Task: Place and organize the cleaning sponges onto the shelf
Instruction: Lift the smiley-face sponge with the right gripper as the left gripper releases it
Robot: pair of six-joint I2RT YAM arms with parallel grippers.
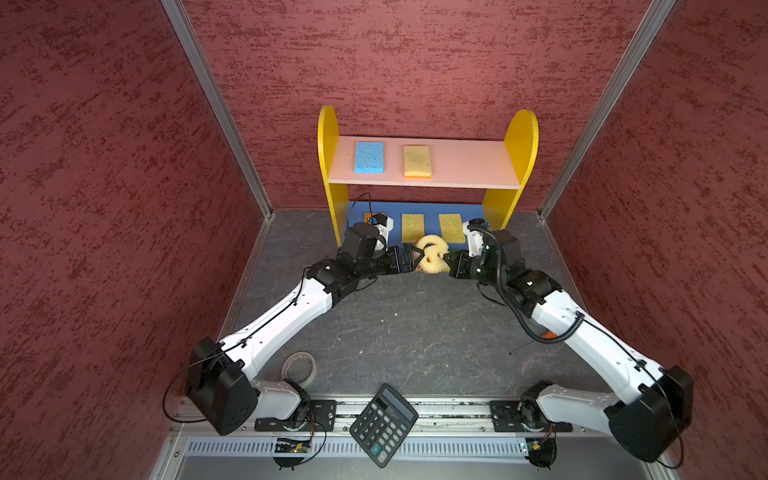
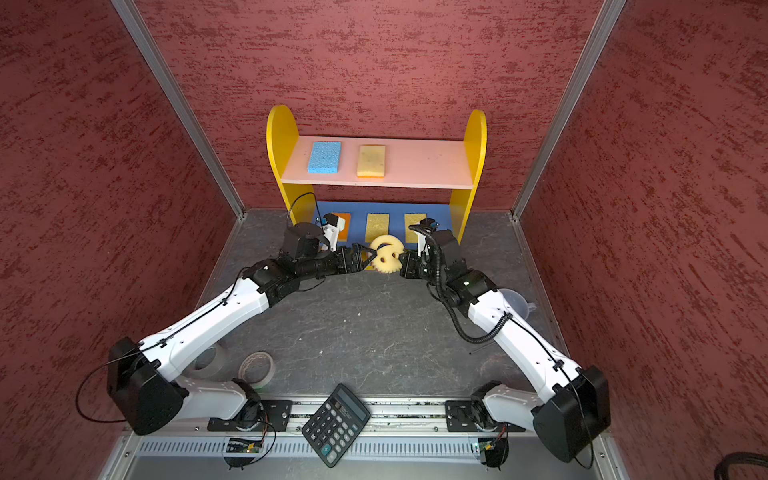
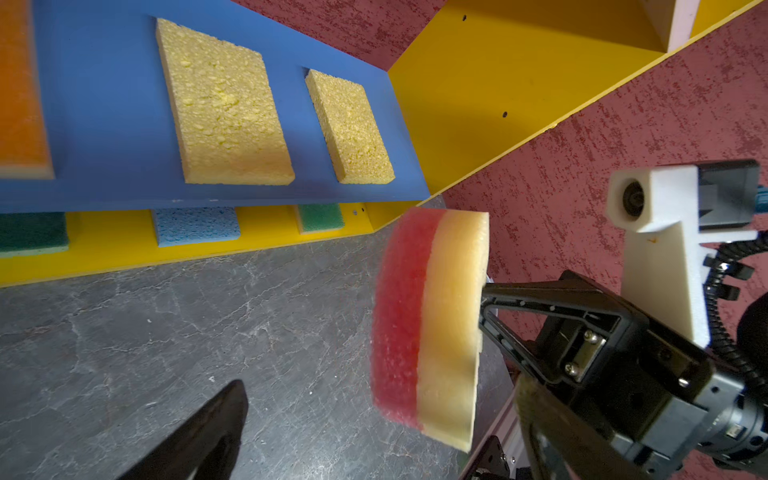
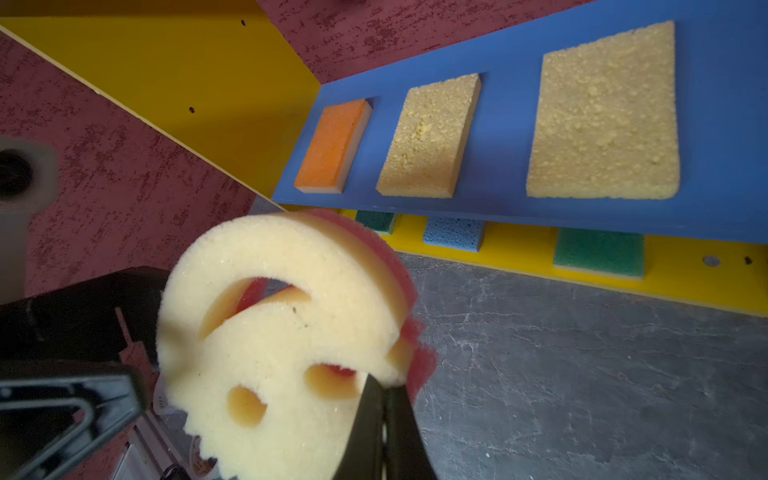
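Observation:
The round cream smiley sponge [image 1: 432,254] [image 2: 386,254] with a pink backing hangs in the air in front of the shelf [image 1: 457,166] [image 2: 415,162]. My right gripper [image 1: 446,261] [image 4: 384,390] is shut on its rim. My left gripper [image 1: 415,258] [image 3: 381,388] is open, with its jaws standing wide on either side of the sponge [image 3: 432,324] and clear of it. The pink top board carries a blue sponge [image 1: 369,157] and a yellow sponge [image 1: 417,161]. On the blue middle board lie an orange sponge [image 4: 332,145] and two yellow sponges [image 4: 428,137] [image 4: 602,120]. Green [image 4: 598,253], blue [image 4: 453,235] and green [image 4: 376,221] sponges lie on the yellow bottom board.
A black calculator [image 1: 382,424] lies tilted over the front rail. One tape roll [image 1: 298,365] sits near the left arm's base, and a second roll [image 2: 208,361] shows beside it. A clear funnel [image 2: 515,301] lies by the right arm. Red walls close in three sides.

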